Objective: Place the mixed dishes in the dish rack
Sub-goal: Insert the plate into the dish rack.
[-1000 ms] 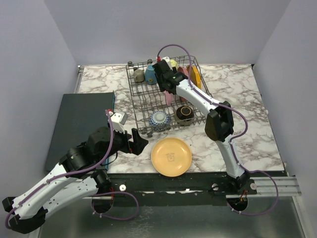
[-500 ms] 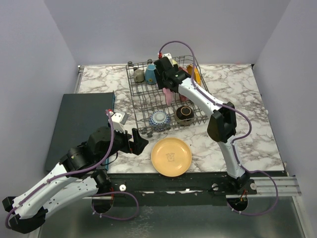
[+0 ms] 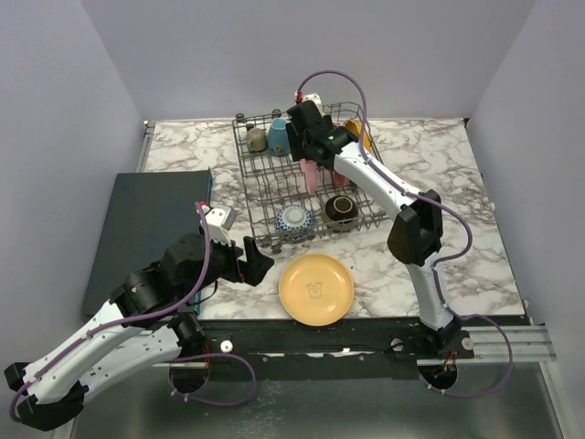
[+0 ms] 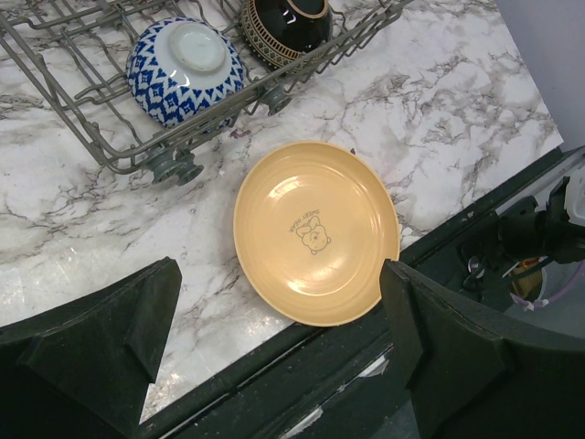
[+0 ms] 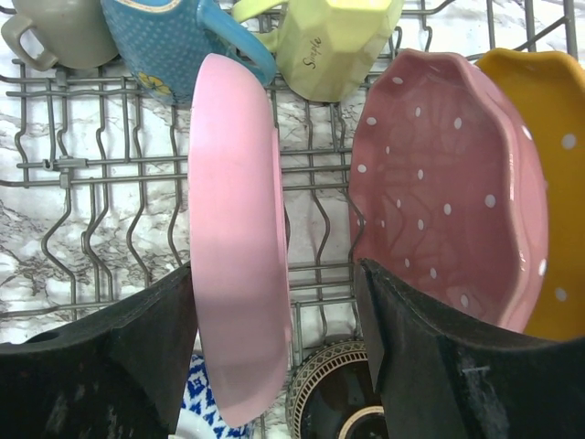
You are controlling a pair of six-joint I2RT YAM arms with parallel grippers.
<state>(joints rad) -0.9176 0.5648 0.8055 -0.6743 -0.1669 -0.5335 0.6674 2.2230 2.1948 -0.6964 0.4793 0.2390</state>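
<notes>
The grey wire dish rack (image 3: 265,187) stands at the back centre. In the right wrist view a plain pink plate (image 5: 239,274) stands on edge in it, beside a pink dotted plate (image 5: 439,201) and an orange dotted plate (image 5: 539,183), in front of grey (image 5: 55,32), blue (image 5: 164,46) and yellow (image 5: 334,46) mugs. My right gripper (image 5: 279,347) is open above the rack, its jaws astride the plain pink plate without gripping it. A yellow plate (image 3: 316,289) lies on the table in front of the rack. My left gripper (image 4: 279,347) is open and empty up and to the left of that plate.
A blue patterned bowl (image 4: 183,59) and a dark brown bowl (image 4: 285,23) sit upside down in the rack's near row. A dark flat mat (image 3: 151,229) lies at the left. The black front rail (image 3: 366,334) runs along the table's near edge.
My right gripper has risen slightly over the rack. The left arm and the yellow plate have not moved.
</notes>
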